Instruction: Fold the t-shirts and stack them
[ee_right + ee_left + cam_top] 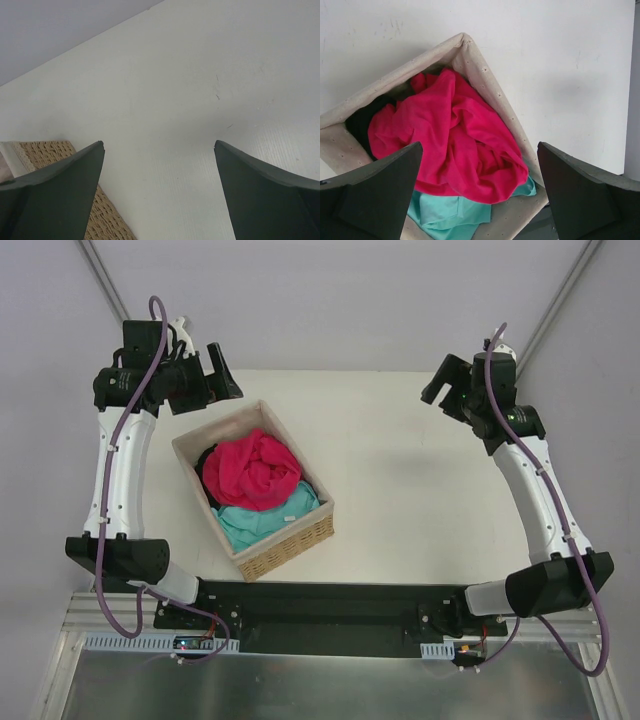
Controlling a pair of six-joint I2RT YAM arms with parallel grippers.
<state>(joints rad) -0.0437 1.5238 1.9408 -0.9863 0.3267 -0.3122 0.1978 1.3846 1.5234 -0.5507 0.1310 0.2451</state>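
Counted three: crimson-pink cloth t-shirt (250, 470), teal t-shirt (262, 522), black t-shirt (205, 457), heaped in one woven wicker basket (292, 545) below left pincer (479, 146), spread wide, empty. Right pincer (159, 145) likewise wide, empty, above white desk (420, 490). Small white tag (285, 517) unreadable.

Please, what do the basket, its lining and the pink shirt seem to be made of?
The basket looks like woven wicker, tan and matt: its outer wall shows a plaited weave. Its lining seems pale beige cloth, covering the rim, with small dots. The pink shirt looks like soft fabric, perhaps cotton: it lies crumpled in loose folds, without shine.
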